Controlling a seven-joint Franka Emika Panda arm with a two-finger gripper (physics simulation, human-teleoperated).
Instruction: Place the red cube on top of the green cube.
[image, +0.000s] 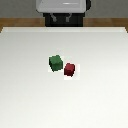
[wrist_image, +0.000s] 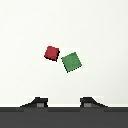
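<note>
The red cube (image: 70, 69) rests on the white table (image: 30, 95) near its middle. The green cube (image: 55, 62) sits right beside it, toward the exterior view's left and slightly farther back, their corners nearly touching. The wrist view looks down on both, the red cube (wrist_image: 51, 52) and the green cube (wrist_image: 72, 61), from well above. My gripper (wrist_image: 64, 104) is open: its two dark fingertips (wrist_image: 37, 103) stand wide apart with nothing between them, away from both cubes. In the exterior view the gripper itself can be made out at the top.
The robot's grey arm hangs at the table's far edge, with a strip of brown wooden floor (image: 10, 22) behind it.
</note>
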